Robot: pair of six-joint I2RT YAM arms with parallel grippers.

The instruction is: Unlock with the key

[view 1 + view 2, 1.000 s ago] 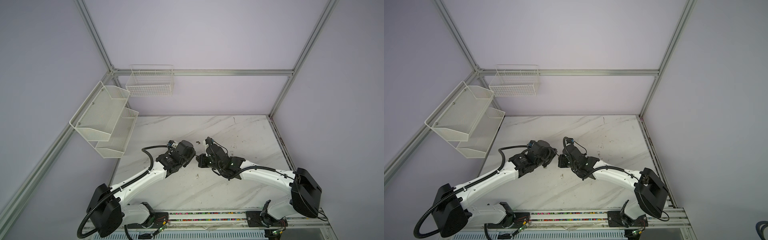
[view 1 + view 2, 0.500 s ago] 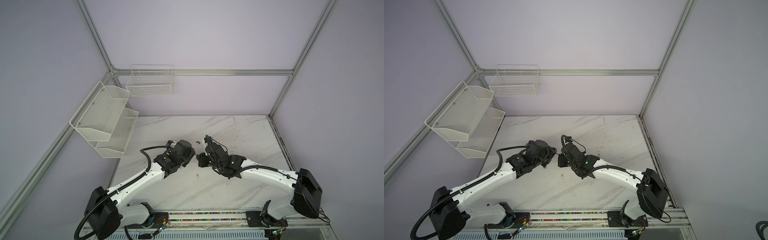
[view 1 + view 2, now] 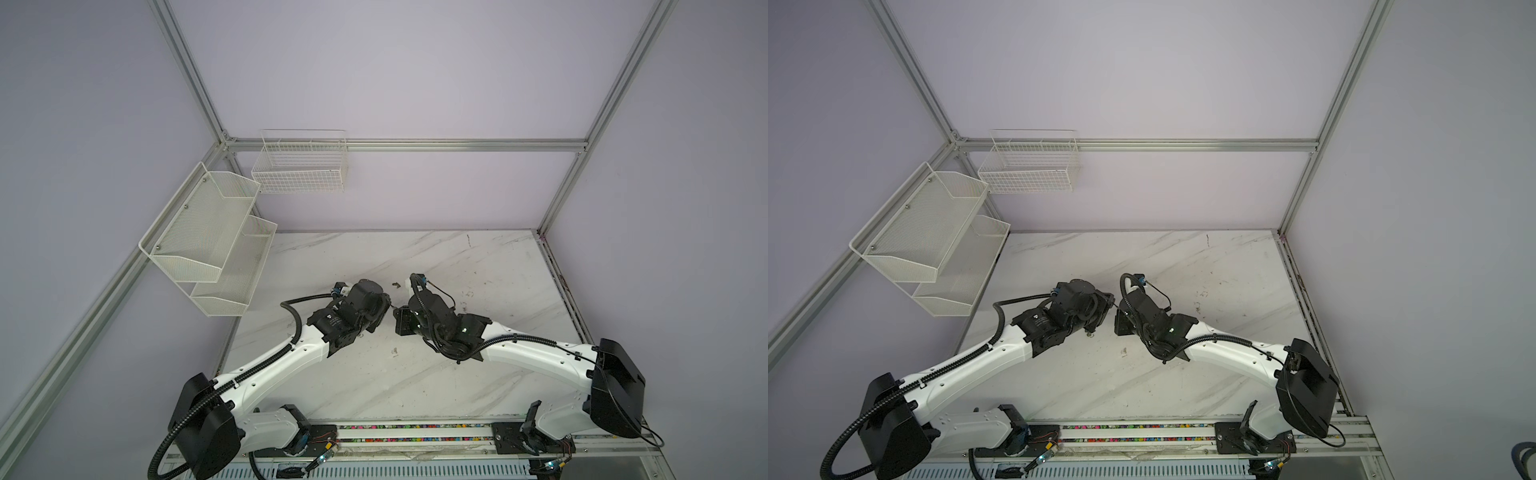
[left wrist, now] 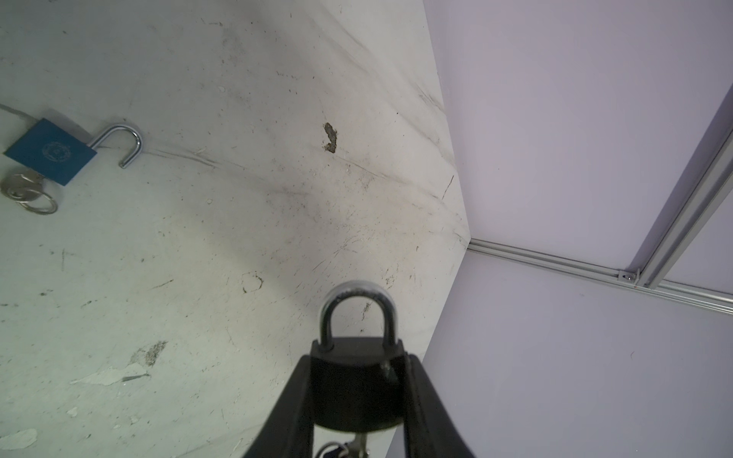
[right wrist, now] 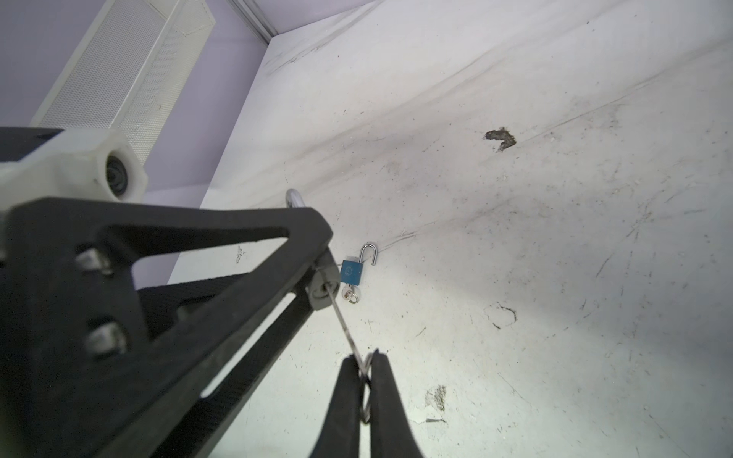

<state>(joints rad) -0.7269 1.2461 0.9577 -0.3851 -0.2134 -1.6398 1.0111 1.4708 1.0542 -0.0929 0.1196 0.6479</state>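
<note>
Holding the black padlock by two opposite sides, the left gripper has it above the table, near the middle. Its jaws are pressed on the lock body, one on each side. The shackle points away from the wrist.

The right gripper is pressed together on the key ring, and its fingers pinch the thin wire of that ring. From the ring a thin metal strip goes straight to the underside of the padlock. I judge that this is the key seen from its edge, with its tip already in the keyhole, but the hole is too small to see well. In both top views the two grippers meet tip to tip.

For the progress, I think the first part is done: the padlock is lifted and the key seems to be inserted. Both legs of the shackle sit in the body, so the lock is not yet open. What is left is to turn the key until the shackle comes out. Because the grip is on the ring and not on the head of the key, the turning may be difficult.

A blue padlock lies on the table well apart, with its shackle swung open and a small key in its bottom; it looks already unlocked.
</note>
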